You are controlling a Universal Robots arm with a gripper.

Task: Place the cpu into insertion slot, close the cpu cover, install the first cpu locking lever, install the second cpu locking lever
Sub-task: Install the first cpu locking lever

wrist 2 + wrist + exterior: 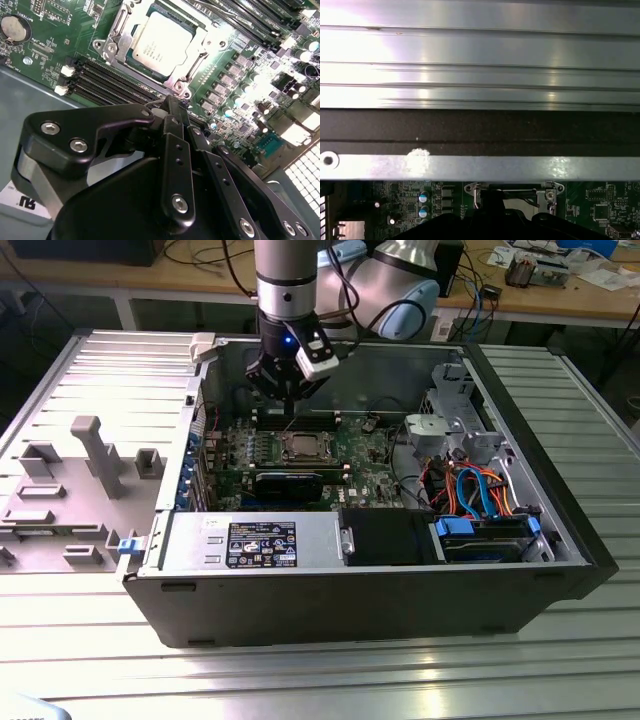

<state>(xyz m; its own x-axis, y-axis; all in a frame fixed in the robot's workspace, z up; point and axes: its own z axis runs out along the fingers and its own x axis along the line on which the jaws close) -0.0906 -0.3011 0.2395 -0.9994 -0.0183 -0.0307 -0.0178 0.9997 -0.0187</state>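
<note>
The cpu [160, 45] lies flat in the insertion slot [300, 448], its silvery top showing in the second wrist view. The cpu cover [116, 35], a silver frame, lies down around it. A thin wire lever [152, 103] ends just beside my fingertips. My gripper [174, 102] hangs close above the socket's edge next to the memory slots, its black fingers [172, 130] pressed together with nothing seen between them. In the exterior view the gripper [285, 400] is inside the open case, just behind the socket. The first wrist view shows the socket's edge [510, 192] past the dark gripper body.
Memory slots [110, 80] run beside the socket, and a coin battery [12, 27] sits farther off. A long black card [290, 483], a metal box [250, 540] and a drive cage with coloured cables [470, 490] crowd the case. A grey fixture plate [80, 470] lies outside it.
</note>
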